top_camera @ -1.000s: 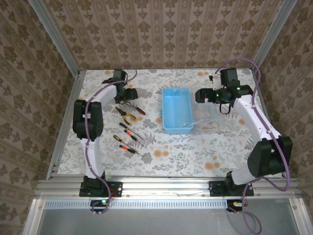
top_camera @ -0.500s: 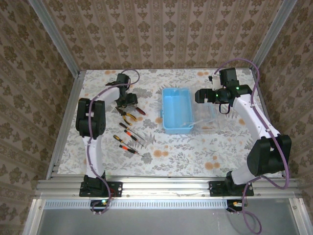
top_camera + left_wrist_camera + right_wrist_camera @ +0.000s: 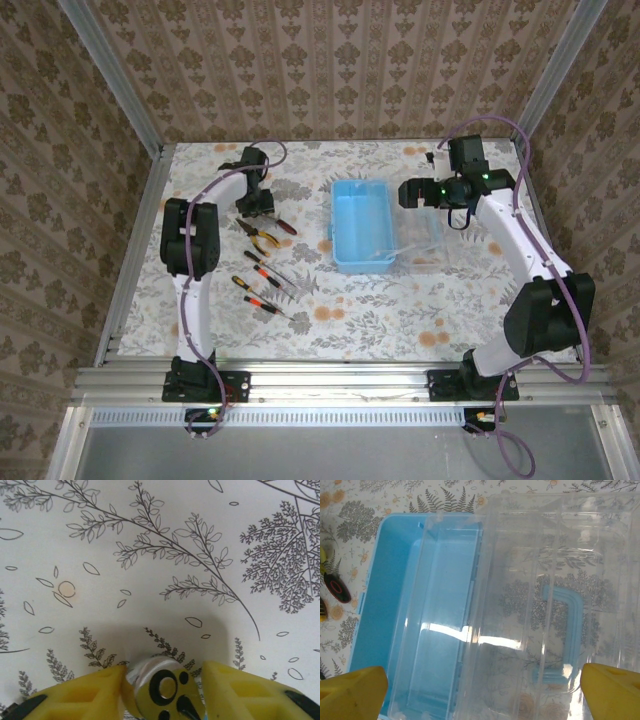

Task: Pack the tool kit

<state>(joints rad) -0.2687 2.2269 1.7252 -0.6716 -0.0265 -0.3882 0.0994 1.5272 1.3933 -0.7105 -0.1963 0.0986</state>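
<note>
The tool kit's light-blue case (image 3: 362, 225) lies open mid-table, its clear lid (image 3: 422, 245) folded out to the right. In the right wrist view the blue case (image 3: 385, 605) holds a clear tray (image 3: 445, 630), and the lid's blue handle (image 3: 570, 630) shows through the plastic. My right gripper (image 3: 412, 195) hovers open above it, wide and holding nothing (image 3: 480, 695). My left gripper (image 3: 255, 203) is down on the red-handled tool (image 3: 278, 223). Its yellow fingers (image 3: 85, 695) are closing around a shiny round end (image 3: 162, 685). Yellow-handled pliers (image 3: 262, 238) and red-black screwdrivers (image 3: 262, 265) lie nearby.
More screwdrivers (image 3: 262, 303) and a thin silver tool (image 3: 290, 285) lie in a loose row left of the case. The floral tablecloth (image 3: 400, 310) is bare toward the front. Metal rails (image 3: 130, 250) and patterned walls close the table in.
My left gripper has dropped toward the red-handled tool and its jaws have narrowed around the round end. The right arm and the case have not moved.
</note>
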